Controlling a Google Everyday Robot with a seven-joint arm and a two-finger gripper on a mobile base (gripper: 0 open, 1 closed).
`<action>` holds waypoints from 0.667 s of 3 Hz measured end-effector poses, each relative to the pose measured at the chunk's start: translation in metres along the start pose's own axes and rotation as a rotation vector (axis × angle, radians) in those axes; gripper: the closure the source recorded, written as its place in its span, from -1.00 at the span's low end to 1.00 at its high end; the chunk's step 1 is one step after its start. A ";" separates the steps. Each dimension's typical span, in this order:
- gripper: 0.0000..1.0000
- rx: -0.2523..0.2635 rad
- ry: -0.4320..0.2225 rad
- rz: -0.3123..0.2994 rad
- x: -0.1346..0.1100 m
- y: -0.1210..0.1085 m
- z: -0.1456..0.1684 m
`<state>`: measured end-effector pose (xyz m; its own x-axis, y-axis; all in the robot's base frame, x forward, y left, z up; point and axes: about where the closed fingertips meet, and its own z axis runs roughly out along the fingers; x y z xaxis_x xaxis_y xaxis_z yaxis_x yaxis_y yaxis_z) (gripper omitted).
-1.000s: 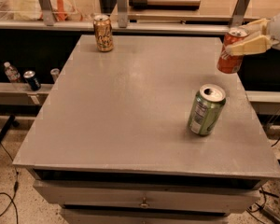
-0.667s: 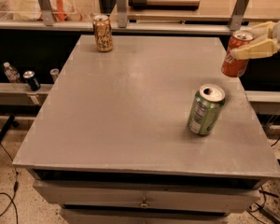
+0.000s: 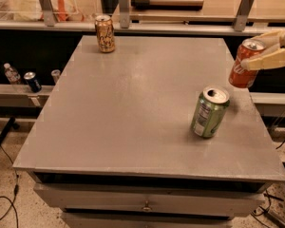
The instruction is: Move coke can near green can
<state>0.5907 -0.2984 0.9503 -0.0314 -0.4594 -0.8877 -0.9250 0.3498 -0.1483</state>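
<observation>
Gripper [image 3: 254,51] clamped the coke can [image 3: 242,74] near its top, holding it tilted above the right edge of the table [image 3: 133,108]. Lifted so, it could probably be set down beside the green can [image 3: 209,112], standing nearby.

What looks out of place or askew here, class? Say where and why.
Only the coke can: it hangs tilted in the pincer above the right edge of the table, not set down. The green can and gold can stand on the table; nothing looks spilled.
</observation>
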 end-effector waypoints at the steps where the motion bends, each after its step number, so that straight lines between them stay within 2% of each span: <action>1: 1.00 -0.074 -0.006 -0.017 0.000 0.020 -0.006; 2: 1.00 -0.160 -0.015 -0.038 -0.001 0.037 -0.007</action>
<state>0.5542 -0.2905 0.9488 0.0094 -0.4570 -0.8894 -0.9740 0.1973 -0.1116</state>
